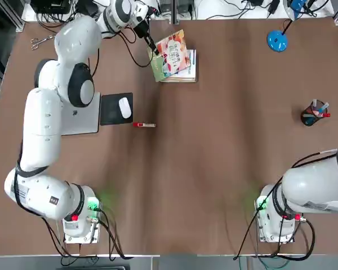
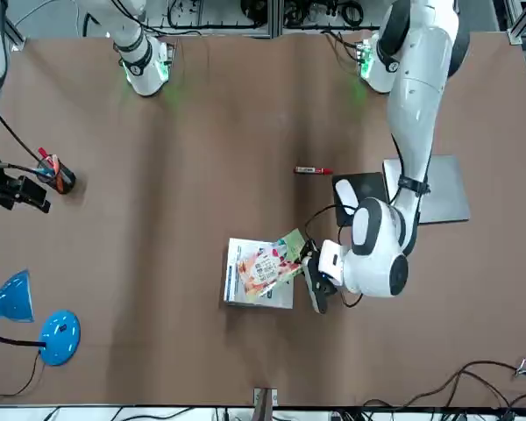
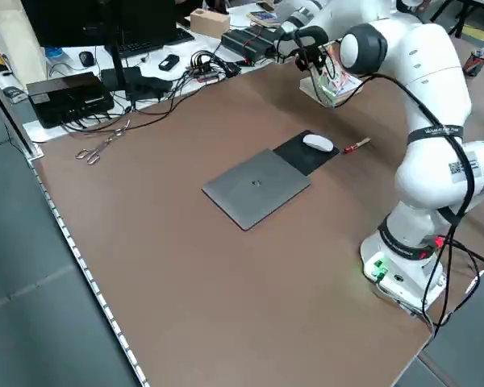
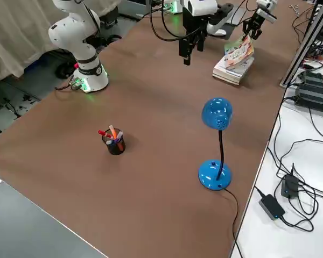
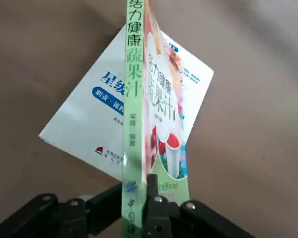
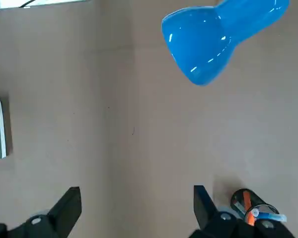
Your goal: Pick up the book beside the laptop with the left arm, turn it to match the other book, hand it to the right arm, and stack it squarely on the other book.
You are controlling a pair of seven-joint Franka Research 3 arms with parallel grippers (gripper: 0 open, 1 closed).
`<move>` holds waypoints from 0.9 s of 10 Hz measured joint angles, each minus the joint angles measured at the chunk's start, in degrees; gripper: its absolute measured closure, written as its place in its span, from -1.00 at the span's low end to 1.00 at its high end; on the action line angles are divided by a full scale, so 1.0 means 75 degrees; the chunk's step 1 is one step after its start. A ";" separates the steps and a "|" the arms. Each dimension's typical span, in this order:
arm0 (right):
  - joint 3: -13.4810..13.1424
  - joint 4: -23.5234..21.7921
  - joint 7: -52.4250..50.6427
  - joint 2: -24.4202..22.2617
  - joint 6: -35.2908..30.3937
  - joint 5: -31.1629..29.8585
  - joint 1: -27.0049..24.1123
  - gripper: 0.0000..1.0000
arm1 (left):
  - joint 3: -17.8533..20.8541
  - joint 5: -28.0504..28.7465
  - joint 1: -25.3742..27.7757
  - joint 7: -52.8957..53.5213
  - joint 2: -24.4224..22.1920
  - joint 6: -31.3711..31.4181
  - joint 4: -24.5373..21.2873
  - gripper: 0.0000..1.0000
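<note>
Book (image 5: 166, 99), green-spined, colourfully illustrated

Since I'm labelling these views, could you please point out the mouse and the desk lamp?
mouse (image 1: 125, 107): top view, middle of its white shell
desk lamp (image 4: 215, 175): right side view, its round blue base

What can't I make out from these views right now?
- Left pincer: its tips in the top view, behind the wrist and cables.
- Held book's back cover: turned away in the left wrist view.
- White book's cover middle: behind the held book in the left wrist view.
- Right arm: cut off by the right edge of the top view.
- Pen cup's inside bottom: covered by pens in the top view.
</note>
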 joint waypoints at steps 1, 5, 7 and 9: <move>0.0001 0.0000 -0.0002 0.0000 0.0000 0.0000 0.0000 -0.99 | 0.0081 0.0000 -0.0086 0.0116 0.0000 0.0000 0.0028 0.65; 0.0014 0.0001 -0.0003 0.0000 0.0058 0.0000 0.0001 -0.99 | 0.0228 0.0000 -0.0350 0.0671 0.0002 0.0367 0.0039 0.65; 0.0022 0.0002 -0.0003 0.0000 0.0082 0.0000 0.0002 -0.99 | 0.0235 0.0000 -0.0568 0.0710 0.0002 0.0715 0.0039 0.65; 0.0028 0.0003 -0.0004 0.0000 0.0114 0.0000 0.0004 -0.99 | 0.0275 0.0000 -0.0701 0.0710 0.0002 0.0911 0.0039 0.65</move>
